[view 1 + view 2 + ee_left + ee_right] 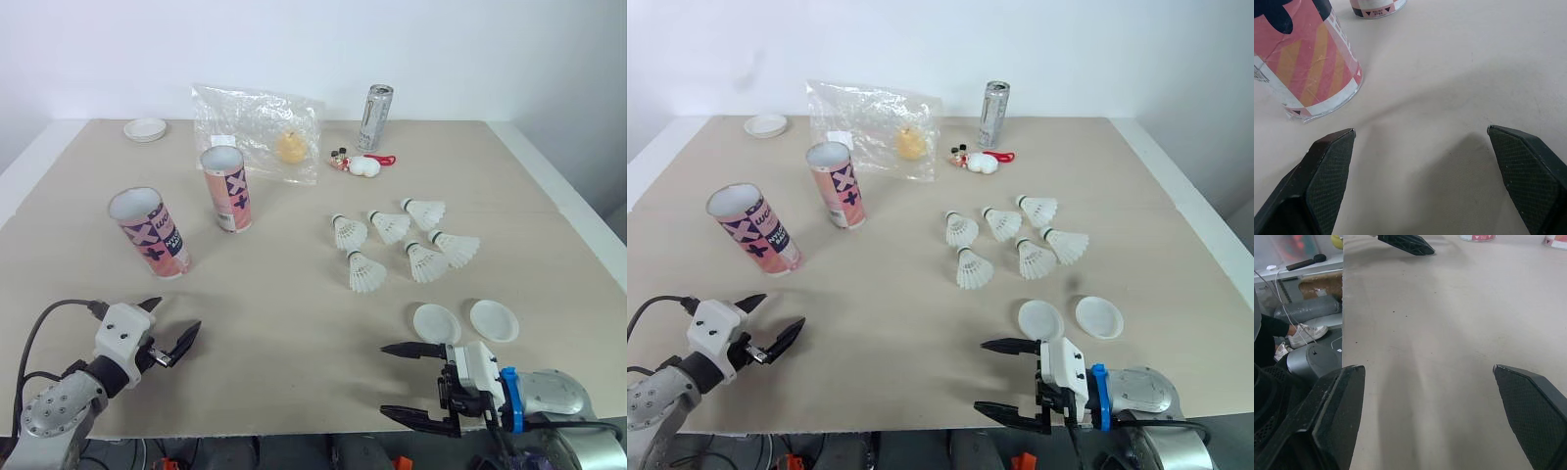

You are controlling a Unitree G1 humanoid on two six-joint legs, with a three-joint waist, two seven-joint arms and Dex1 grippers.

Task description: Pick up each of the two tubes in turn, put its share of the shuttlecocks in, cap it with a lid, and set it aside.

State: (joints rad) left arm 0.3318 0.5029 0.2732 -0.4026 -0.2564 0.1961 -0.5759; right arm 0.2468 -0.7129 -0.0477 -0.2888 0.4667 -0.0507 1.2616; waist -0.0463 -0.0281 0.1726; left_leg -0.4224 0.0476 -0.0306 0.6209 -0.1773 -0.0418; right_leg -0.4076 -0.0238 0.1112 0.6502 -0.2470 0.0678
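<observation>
Take the six shuttlecocks (392,245), grouped on the surface (294,323), as your reference. Just before them, two lids (436,323) lie side by side. To their left stands the far tube (226,188), and further left the near tube (152,232). Behind them are the toy (358,164) and the can (375,117). Behind and left are the bag (257,132) and, furthest, the dish (145,129). The right gripper (384,380) sits before them, the left gripper (174,318) before and well left.
</observation>
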